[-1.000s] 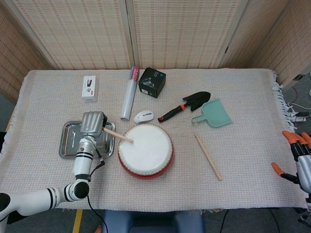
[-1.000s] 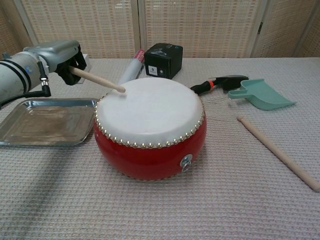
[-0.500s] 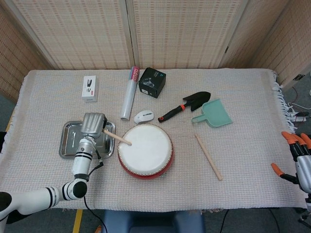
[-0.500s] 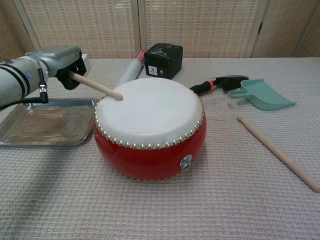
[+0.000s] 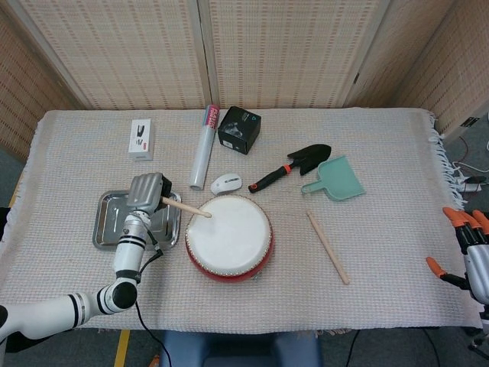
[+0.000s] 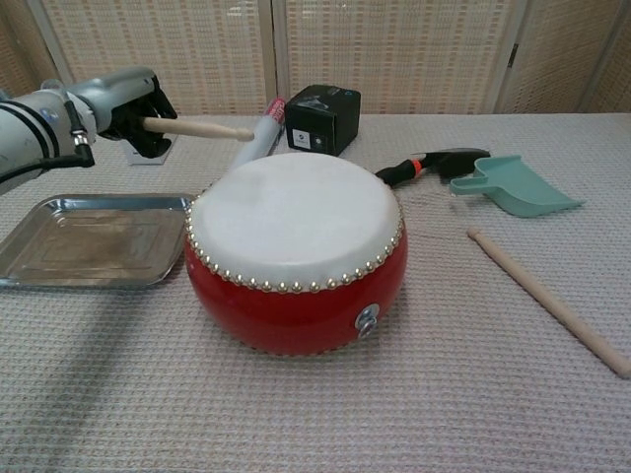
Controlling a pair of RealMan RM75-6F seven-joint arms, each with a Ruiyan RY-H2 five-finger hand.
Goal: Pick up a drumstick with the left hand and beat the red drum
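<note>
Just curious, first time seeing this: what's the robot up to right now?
Left robot hand holds drumstick, raised clear above red drum. Right robot hand idle at table edge, empty. Nothing blocking the drumhead.

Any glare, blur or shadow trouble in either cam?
Chest view: steel tray shows dull reflections, no blown glare; raised drumstick in left hand is sharp, unblurred. Head view: even light, soft shadow beside red drum; right hand cut by frame edge.
</note>
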